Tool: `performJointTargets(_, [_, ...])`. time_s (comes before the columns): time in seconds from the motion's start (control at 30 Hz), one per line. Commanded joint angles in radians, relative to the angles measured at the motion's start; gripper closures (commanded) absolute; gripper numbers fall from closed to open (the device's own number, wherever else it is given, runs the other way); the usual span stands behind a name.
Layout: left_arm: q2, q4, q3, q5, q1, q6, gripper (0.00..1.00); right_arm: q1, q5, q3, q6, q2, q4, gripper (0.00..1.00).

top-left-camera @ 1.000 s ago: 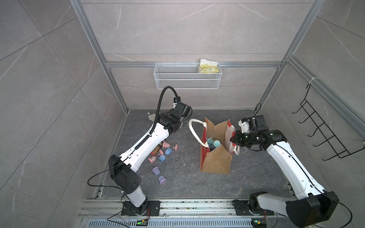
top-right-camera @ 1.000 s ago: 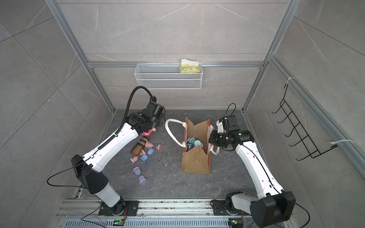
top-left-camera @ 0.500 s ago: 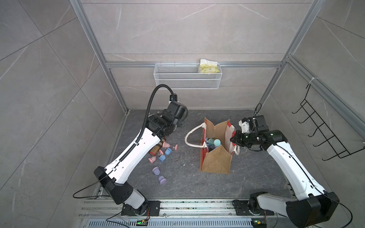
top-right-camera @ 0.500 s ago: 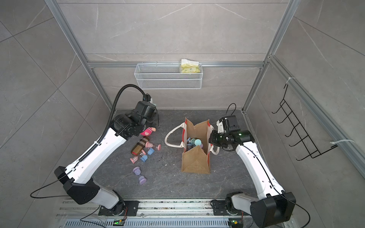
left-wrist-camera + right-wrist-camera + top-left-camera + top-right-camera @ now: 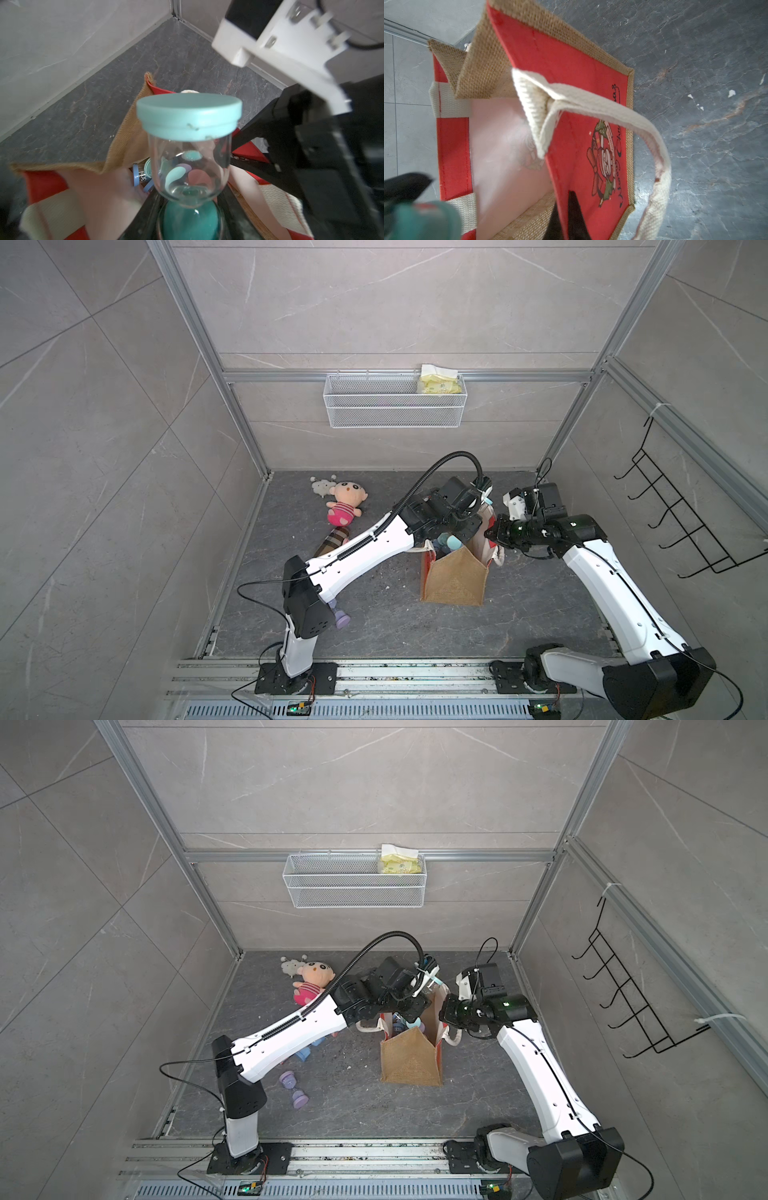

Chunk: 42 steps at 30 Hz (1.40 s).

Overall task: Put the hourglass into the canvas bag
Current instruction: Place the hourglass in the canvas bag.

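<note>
The canvas bag (image 5: 455, 576) (image 5: 411, 1060) stands upright in mid-floor, its mouth open. My left gripper (image 5: 190, 199) is shut on a teal hourglass (image 5: 189, 116) at the glass waist and holds it just above the bag's mouth; the burlap rim (image 5: 128, 141) lies below it. In both top views this gripper (image 5: 465, 531) (image 5: 409, 1013) reaches over the opening. My right gripper (image 5: 564, 207) (image 5: 492, 536) (image 5: 444, 1017) is shut on the rim of the bag's red panel (image 5: 571, 104), one finger inside and one outside. Other small hourglasses (image 5: 136, 174) lie inside the bag.
A plush doll (image 5: 345, 506) (image 5: 311, 986) lies at the back left of the floor. Loose hourglasses (image 5: 293, 1090) lie near the left arm's base. A wire basket (image 5: 395, 406) hangs on the back wall and a black hook rack (image 5: 681, 522) on the right wall.
The left arm has swung from the pile on the left over to the bag's mouth, carrying the teal hourglass. The bag's left handle has dropped. The right arm has not moved.
</note>
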Motion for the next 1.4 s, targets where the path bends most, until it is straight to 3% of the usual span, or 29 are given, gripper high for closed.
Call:
performJointTargets(0.0, [-0.005, 0.056, -0.014, 0.026, 0.011, 0.089, 1.0, 0.001, -0.016, 0.04, 0.01, -0.045, 0.031, 1.0])
performJointTargets(0.37, [0.032, 0.052, -0.164, 0.106, 0.068, 0.089, 1.0, -0.002, 0.005, 0.048, 0.017, -0.066, 0.032, 1.0])
performJointTargets(0.7, [0.223, -0.119, 0.009, 0.071, 0.086, 0.096, 1.0, -0.002, -0.017, 0.042, 0.022, -0.053, 0.047, 1.0])
performJointTargets(0.97, [0.237, -0.12, 0.024, 0.126, 0.09, 0.1, 0.62, -0.002, -0.029, 0.049, 0.034, -0.042, 0.059, 1.0])
performJointTargets(1.2, [0.239, -0.122, 0.039, 0.152, 0.101, 0.092, 0.43, -0.005, -0.031, 0.036, 0.049, -0.041, 0.068, 1.0])
performJointTargets(1.37, [0.229, -0.122, 0.054, 0.178, 0.107, 0.094, 0.38, -0.005, -0.034, 0.03, 0.057, -0.043, 0.072, 1.0])
